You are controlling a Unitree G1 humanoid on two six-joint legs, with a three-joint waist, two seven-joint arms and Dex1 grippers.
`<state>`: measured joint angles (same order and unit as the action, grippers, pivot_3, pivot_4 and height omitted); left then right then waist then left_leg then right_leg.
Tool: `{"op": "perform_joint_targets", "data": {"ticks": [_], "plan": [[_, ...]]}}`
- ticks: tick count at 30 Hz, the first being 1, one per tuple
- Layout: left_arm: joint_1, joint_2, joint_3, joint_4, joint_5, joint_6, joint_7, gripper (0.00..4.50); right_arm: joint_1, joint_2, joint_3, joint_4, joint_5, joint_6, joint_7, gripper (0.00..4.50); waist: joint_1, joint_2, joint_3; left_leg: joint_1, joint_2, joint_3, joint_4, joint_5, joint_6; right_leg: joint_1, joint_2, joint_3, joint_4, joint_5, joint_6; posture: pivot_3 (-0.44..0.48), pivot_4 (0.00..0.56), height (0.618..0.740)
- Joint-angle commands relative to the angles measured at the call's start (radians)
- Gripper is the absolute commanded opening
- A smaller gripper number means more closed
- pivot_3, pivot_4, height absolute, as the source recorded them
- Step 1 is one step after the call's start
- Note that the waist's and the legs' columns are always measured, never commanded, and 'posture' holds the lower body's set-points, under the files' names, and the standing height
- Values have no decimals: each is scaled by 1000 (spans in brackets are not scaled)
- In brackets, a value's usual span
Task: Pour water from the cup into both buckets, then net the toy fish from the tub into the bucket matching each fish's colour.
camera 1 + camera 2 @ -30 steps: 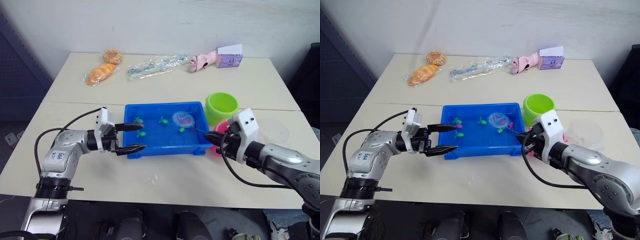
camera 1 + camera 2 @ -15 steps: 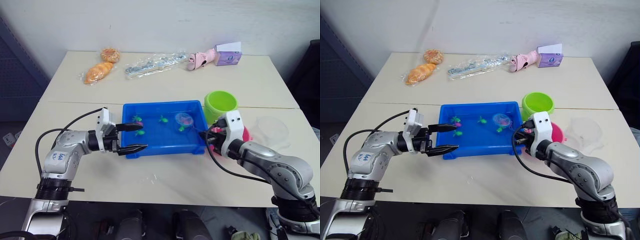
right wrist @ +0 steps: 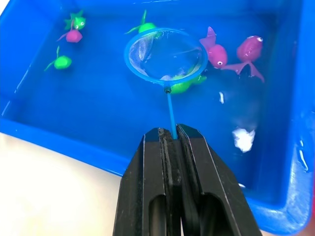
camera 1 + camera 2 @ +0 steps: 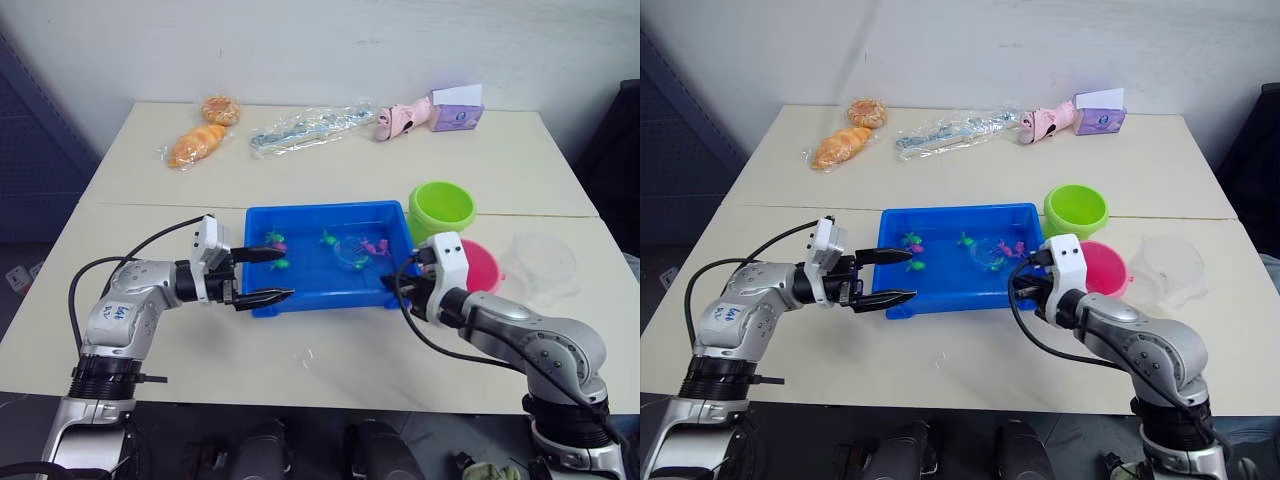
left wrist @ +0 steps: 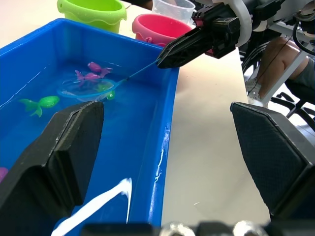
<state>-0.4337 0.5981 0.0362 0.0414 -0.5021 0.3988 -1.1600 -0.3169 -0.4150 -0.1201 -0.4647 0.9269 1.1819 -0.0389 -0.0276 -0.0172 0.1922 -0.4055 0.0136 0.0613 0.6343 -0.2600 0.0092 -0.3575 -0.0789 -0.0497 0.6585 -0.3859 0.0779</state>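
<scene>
The right end effector (image 3: pixel 171 142) is clenched on the thin handle of the net (image 3: pixel 166 55), its two black fingers pressed together around the stick just outside the near right rim of the tub (image 4: pixel 300 216). The hoop lies low in the water in the right half of the tub. Two pink fish (image 3: pixel 236 51) sit just beyond the hoop at about two o'clock from it, and a green fish (image 3: pixel 183 86) lies at the hoop's near edge beside the handle joint; whether it is inside the mesh or under the rim is hard to tell. Another green fish (image 3: pixel 146 28) touches the hoop's far side. Toward the left end of the tub are a small green fish (image 3: pixel 61 62) and a green and pink pair (image 3: pixel 74 28).

The left end effector (image 4: pixel 265 275) is released, its fingers spread wide apart and straddling the tub's near left corner, holding nothing.

At three o'clock from the tub the pink bucket (image 4: pixel 478 268) stands just beside the right arm, and the lime green bucket (image 4: pixel 442 208) stands at one o'clock, just off the far right corner. The clear cup (image 4: pixel 543 262) rests on the bench (image 4: pixel 520 160) to the right of the pink bucket.
</scene>
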Motion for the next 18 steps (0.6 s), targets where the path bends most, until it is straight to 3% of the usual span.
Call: {"op": "perform_joint_targets", "data": {"ticks": [1,10,18], "plan": [[-10,13,13,-45,-17,-1,-7,4428,11,18,-48,-44,29,12,-10,0,0,0,0,0,0,0,0,0,0,0,0,0,0,0,0,0,150,740],[-5,15,17,-53,-17,4,-4,4428,40,-30,-64,-130,81,3,99,0,0,0,0,0,0,0,-1,0,0,0,0,0,0,0,0,0,150,740],[-10,10,11,-54,-17,6,-3,4428,28,-33,-80,-93,9,-53,86,0,0,0,0,0,0,0,-1,0,0,0,0,0,0,0,0,0,150,740]]}}
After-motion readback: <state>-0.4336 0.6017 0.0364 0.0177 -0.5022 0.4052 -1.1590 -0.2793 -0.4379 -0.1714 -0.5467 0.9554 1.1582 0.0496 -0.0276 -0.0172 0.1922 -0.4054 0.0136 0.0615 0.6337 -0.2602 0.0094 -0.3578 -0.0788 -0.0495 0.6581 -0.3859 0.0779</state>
